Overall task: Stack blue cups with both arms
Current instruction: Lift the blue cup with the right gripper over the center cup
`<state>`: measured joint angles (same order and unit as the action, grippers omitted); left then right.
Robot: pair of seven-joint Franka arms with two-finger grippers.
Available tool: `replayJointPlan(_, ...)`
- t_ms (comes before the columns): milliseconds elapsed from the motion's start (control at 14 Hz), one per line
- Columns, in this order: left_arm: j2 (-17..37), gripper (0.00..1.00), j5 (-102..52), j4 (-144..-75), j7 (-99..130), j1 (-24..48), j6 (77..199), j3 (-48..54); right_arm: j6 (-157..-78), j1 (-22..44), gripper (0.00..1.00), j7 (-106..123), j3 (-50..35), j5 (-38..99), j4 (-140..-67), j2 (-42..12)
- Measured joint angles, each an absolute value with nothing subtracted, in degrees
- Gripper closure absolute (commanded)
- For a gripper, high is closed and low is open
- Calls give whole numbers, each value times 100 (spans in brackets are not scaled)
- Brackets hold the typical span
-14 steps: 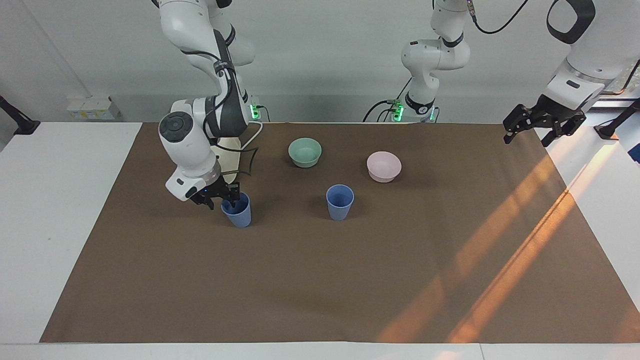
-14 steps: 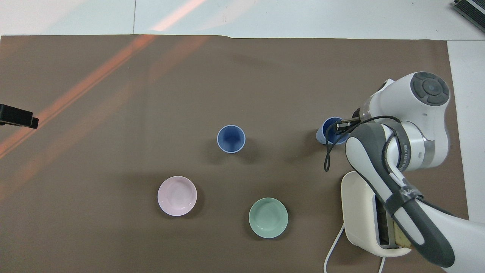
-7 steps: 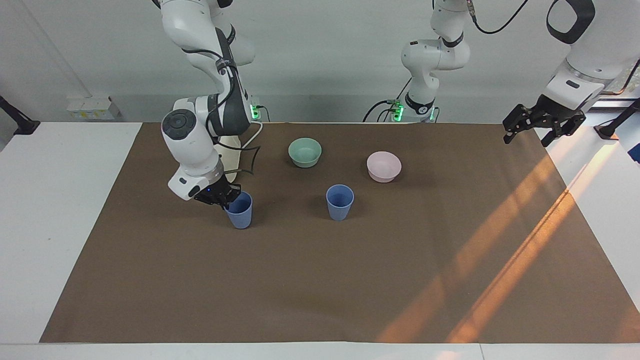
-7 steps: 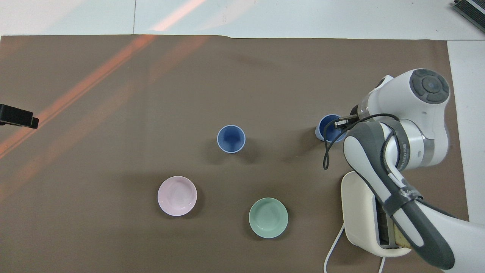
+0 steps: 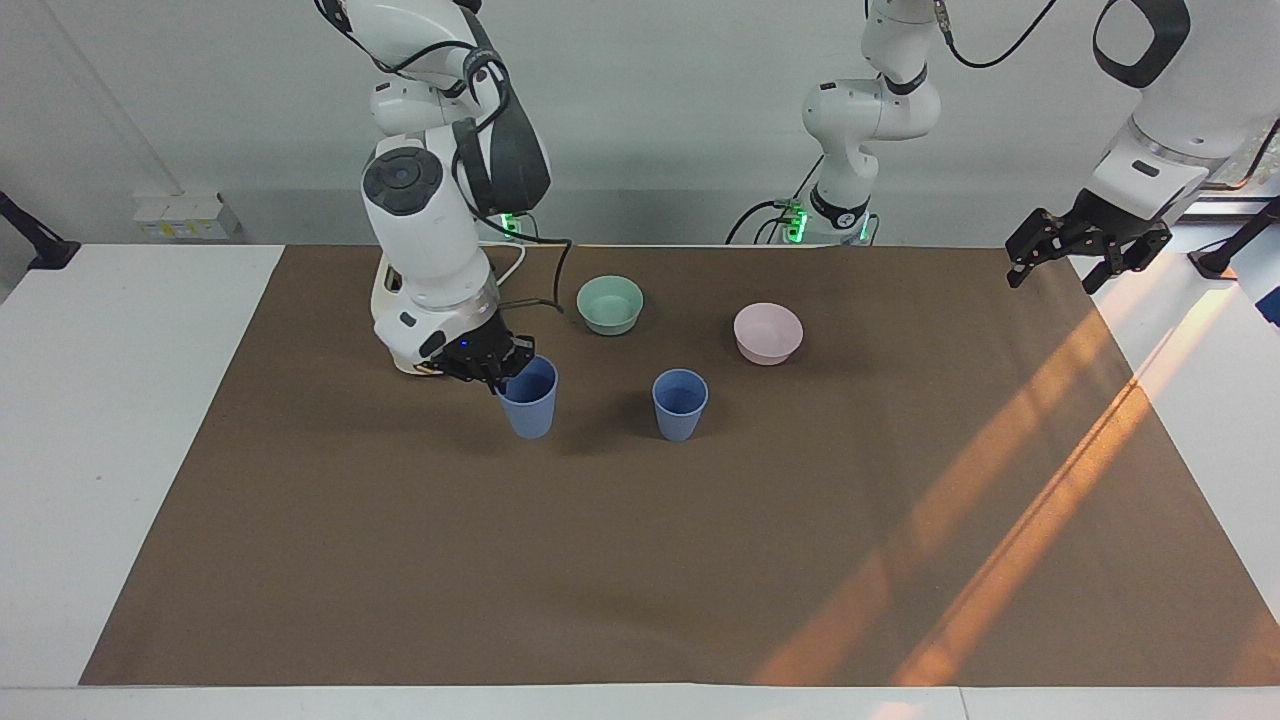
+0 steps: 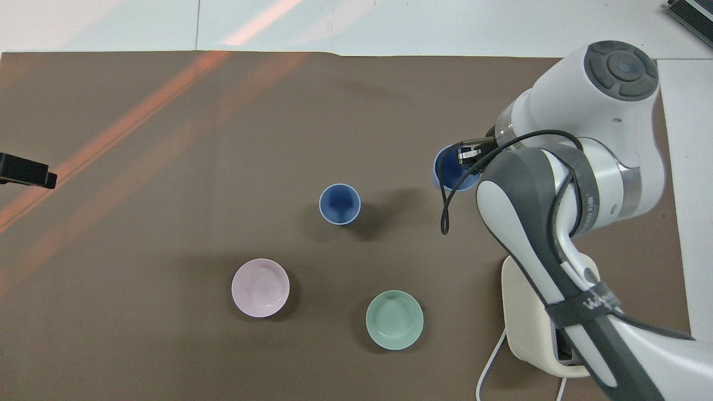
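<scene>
My right gripper is shut on the rim of a blue cup and holds it upright in the air above the brown mat. The cup hangs over the mat toward the right arm's end. A second blue cup stands upright on the mat near the middle. My left gripper waits in the air over the mat's edge at the left arm's end, jaws apart and holding nothing. In the overhead view only its dark tip shows.
A mint-green bowl and a pale pink bowl sit nearer to the robots than the standing cup. A cream toaster with a white cord stands under the right arm. The brown mat covers the table.
The right gripper closed on the cup's rim, lifted it off the mat and carried it toward the standing cup. The left arm stayed still.
</scene>
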<state>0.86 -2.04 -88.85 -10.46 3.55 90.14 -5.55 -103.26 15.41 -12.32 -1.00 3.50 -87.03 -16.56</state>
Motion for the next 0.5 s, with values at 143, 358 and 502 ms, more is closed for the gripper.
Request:
replayJointPlan(143,86,0,-204,-8885,-1045,355,9015,-555,-10260,1739,100,-1754,-358,353,-8318,-1839)
replayJointPlan(358,86,0,-204,-8884,-1044,355,9017,-555,-10259,2256,100,-2413,-499,353,-8018,-1960)
replayJointPlan(502,86,0,-204,-8884,-1044,355,9018,-554,-10259,2481,100,-2616,-535,361,-7934,-1967)
